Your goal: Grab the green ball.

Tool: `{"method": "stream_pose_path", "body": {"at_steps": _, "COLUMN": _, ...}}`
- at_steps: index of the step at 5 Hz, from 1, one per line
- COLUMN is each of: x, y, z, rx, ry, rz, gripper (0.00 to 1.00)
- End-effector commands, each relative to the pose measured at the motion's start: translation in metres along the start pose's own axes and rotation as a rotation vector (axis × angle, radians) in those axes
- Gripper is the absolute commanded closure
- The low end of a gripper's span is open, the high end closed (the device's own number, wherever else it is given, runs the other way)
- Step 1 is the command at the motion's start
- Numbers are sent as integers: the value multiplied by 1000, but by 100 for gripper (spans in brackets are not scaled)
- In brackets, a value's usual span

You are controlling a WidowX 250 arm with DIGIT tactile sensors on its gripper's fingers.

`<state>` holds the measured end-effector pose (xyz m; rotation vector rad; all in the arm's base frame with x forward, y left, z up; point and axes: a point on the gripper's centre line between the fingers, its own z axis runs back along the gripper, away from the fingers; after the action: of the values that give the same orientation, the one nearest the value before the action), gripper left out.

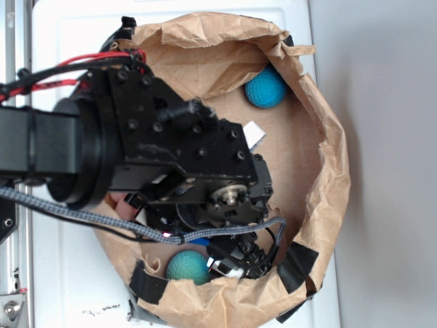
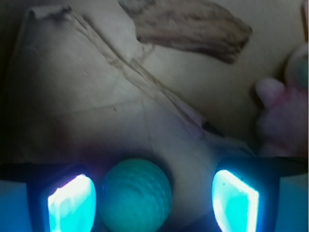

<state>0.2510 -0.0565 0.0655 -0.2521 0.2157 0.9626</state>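
Exterior view looks down on a brown paper nest (image 1: 321, 178) with crumpled raised walls, taped in places with black tape (image 1: 295, 265), sitting on a white surface (image 1: 68, 287). The black robot arm (image 1: 136, 150) reaches in from the left and covers most of the nest floor. The green ball (image 1: 187, 266) lies at the bottom edge, close against the paper wall, with the gripper (image 1: 235, 263) just to its right; little free floor is left around it. A blue ball (image 1: 265, 88) sits well apart at the top, also tucked against the wall.

The wrist view shows what the arm hides from outside: the green ball (image 2: 136, 195) sits between the two glowing fingers (image 2: 72, 202), nearer the left one, with a clear gap to the right one. The gripper (image 2: 153, 198) is spread wide and grasps nothing. Ahead lies creased paper floor (image 2: 87, 96), and a pink plush toy (image 2: 282, 111) shows at the right edge, mostly hidden in the exterior view.
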Motion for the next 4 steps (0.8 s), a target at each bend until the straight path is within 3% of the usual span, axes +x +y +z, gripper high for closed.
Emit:
{"method": "stream_pose_path", "body": {"at_steps": 1, "x": -13, "y": 0, "z": -2, "rx": -22, "ry": -26, "rz": -28, "gripper": 0}}
{"method": "stream_pose_path", "body": {"at_steps": 2, "x": -17, "y": -3, "z": -15, "rx": 34, "ry": -1, "rz": -37, "gripper": 0}}
{"method": "stream_pose_path", "body": {"at_steps": 3, "x": -19, "y": 0, "z": -28, "rx": 72, "ry": -32, "rz": -38, "gripper": 100}}
{"method": "stream_pose_path", "body": {"at_steps": 4, "x": -13, "y": 2, "z": -28, "rx": 54, "ry": -56, "rz": -48, "gripper": 100}}
